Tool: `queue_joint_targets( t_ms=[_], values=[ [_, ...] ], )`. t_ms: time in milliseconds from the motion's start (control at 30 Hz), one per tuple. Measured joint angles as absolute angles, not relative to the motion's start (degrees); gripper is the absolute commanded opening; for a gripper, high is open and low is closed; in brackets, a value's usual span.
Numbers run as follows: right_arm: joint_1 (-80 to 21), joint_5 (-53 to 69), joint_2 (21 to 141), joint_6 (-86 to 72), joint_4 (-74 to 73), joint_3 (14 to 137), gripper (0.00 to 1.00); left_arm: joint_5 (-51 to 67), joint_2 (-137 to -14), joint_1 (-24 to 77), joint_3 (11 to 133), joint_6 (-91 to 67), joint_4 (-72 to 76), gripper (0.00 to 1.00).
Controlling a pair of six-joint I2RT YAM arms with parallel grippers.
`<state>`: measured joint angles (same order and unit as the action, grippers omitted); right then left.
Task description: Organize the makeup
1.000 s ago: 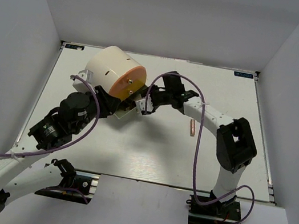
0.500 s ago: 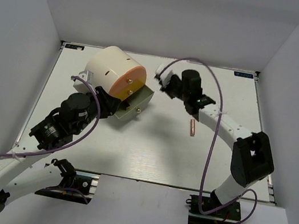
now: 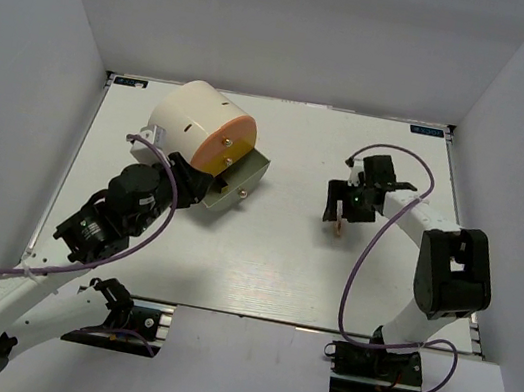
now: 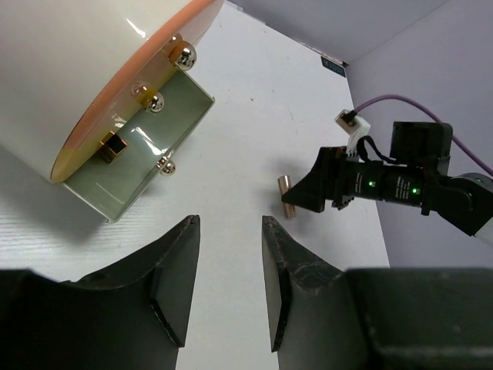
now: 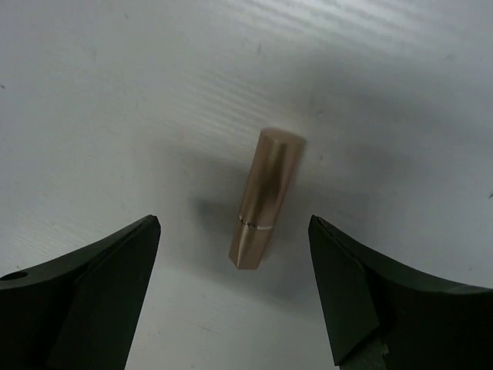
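Observation:
A slim rose-gold tube [image 3: 338, 232] lies on the white table right of centre. My right gripper [image 3: 337, 212] hangs just above it, open and empty. In the right wrist view the tube [image 5: 262, 199] lies between the two spread fingers, and my right gripper [image 5: 234, 222] touches nothing. My left gripper [image 3: 195, 184] is open and empty beside the open drawer [image 3: 236, 183]. In the left wrist view my left gripper [image 4: 229, 254] points at bare table, with the tube [image 4: 286, 196] farther off. Brushes, lipsticks and the mint and lavender tubes are out of view.
A big cream cylinder [image 3: 194, 123] with an orange front [image 4: 131, 92] lies at the back left. Its grey-green drawer [image 4: 139, 166] with gold knobs stands pulled out at its base. Grey walls enclose the table on three sides.
My right arm has swung from the drawer front to the right and down over the rose-gold tube. The left arm has barely moved.

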<state>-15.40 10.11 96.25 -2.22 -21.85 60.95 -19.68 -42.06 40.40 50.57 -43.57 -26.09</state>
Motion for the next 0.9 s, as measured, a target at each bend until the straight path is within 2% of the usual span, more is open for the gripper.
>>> queue_joint_targets(
  t_ms=[200, 467, 567, 633, 667, 733, 900],
  values=[
    [-14.90, 9.50, 96.40, -2.52, -24.03, 59.46, 0.64, -18.70, -42.65, 40.40, 49.98, -43.59, -25.26, 0.48],
    [-15.03, 6.57, 100.73, -2.17, -22.52, 60.93, 0.52, -18.59, -43.31, 40.40, 49.98, -43.57, -25.17, 0.48],
    [-15.27, 5.43, 101.43, -1.52, -21.74, 61.47, 0.39, -18.59, -43.64, 40.40, 49.98, -43.55, -25.04, 0.48],
    [-15.49, 4.45, 101.58, -0.93, -21.21, 61.47, 0.24, -18.59, -43.79, 40.40, 49.98, -43.55, -24.99, 0.48],
    [-15.55, 4.43, 101.65, -0.40, -20.97, 61.47, 0.11, -18.61, -43.81, 40.40, 49.98, -43.55, -24.97, 0.48],
    [-15.77, 5.17, 101.65, 1.19, -20.45, 61.47, 0.01, -18.61, -43.79, 40.40, 49.98, -43.55, -24.95, 0.48],
    [-16.03, 17.30, 101.62, 11.25, -20.36, 62.35, 0.00, -18.61, -43.81, 40.40, 49.98, -43.51, -24.80, 0.49]
  ],
)
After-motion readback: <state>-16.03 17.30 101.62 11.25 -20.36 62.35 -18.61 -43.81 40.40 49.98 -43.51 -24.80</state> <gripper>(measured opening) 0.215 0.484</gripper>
